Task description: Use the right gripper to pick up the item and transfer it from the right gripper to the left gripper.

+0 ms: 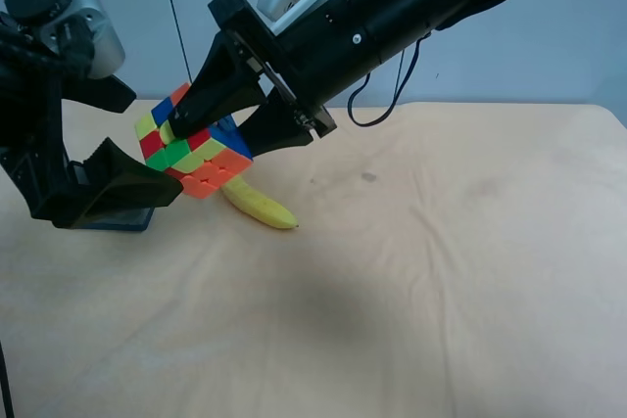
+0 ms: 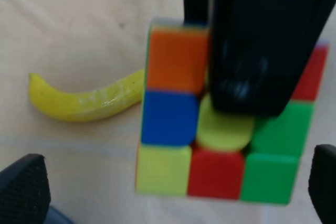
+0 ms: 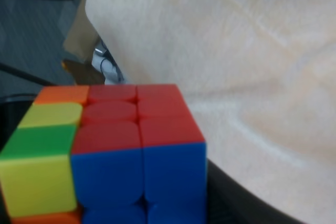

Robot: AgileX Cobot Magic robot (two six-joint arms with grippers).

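The puzzle cube point(image 1: 186, 156) hangs in the air above the table, clamped between the two long black fingers of my right gripper point(image 1: 203, 136), which reaches in from the exterior high view's upper right. The cube fills the lower left of the right wrist view point(image 3: 121, 150). In the left wrist view the cube point(image 2: 173, 119) sits straight ahead, with a right-gripper finger point(image 2: 252, 51) over its face. My left gripper point(image 1: 152, 144) is at the exterior high view's left, open. Its fingertips point(image 2: 23, 187) stand on either side of the cube, close to it. I cannot tell whether they touch it.
A yellow banana point(image 1: 260, 205) lies on the light wooden table point(image 1: 441, 242) just below the cube and also shows in the left wrist view point(image 2: 84, 100). A dark rectangular block point(image 1: 122, 219) lies under the left gripper.
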